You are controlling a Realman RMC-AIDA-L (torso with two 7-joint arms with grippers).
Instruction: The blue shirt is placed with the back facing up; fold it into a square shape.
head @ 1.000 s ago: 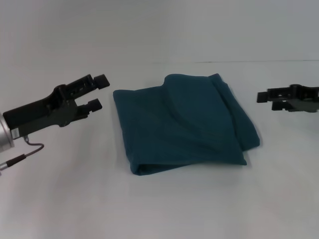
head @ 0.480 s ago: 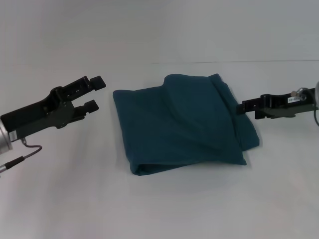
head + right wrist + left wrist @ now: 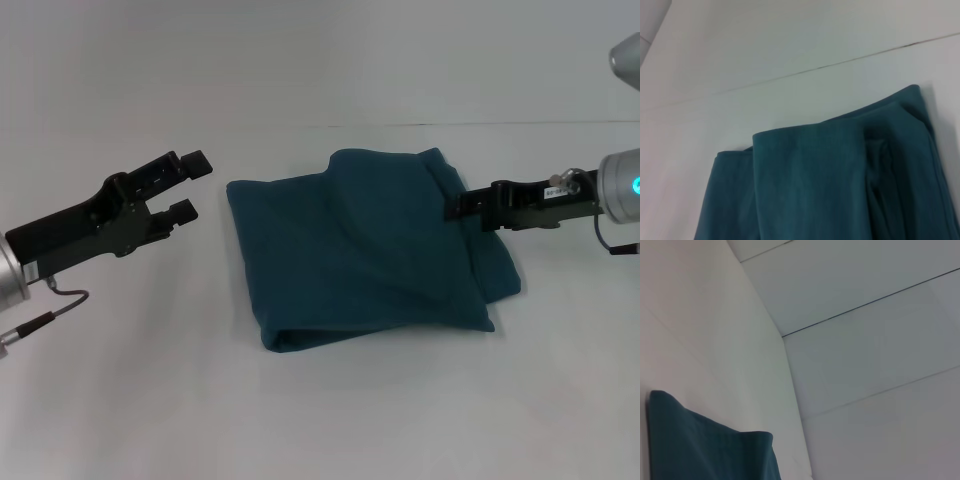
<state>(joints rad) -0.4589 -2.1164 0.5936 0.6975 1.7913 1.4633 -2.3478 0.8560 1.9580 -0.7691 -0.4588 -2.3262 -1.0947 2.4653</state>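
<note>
Plainly, white table (image 3: 330, 420) carries the folded blue shirt (image 3: 360, 250); left gripper (image 3: 192, 185) spread beside it, right gripper (image 3: 455, 208) touching it, its fingers open

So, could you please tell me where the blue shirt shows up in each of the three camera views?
Head view: the blue shirt lies folded mid-table, the right end effector at its right edge.
Left wrist view: only a corner of it, at the lower left.
Right wrist view: it fills the lower half.
Shared landmark: the white table under the shirt, seen in every view.
</note>
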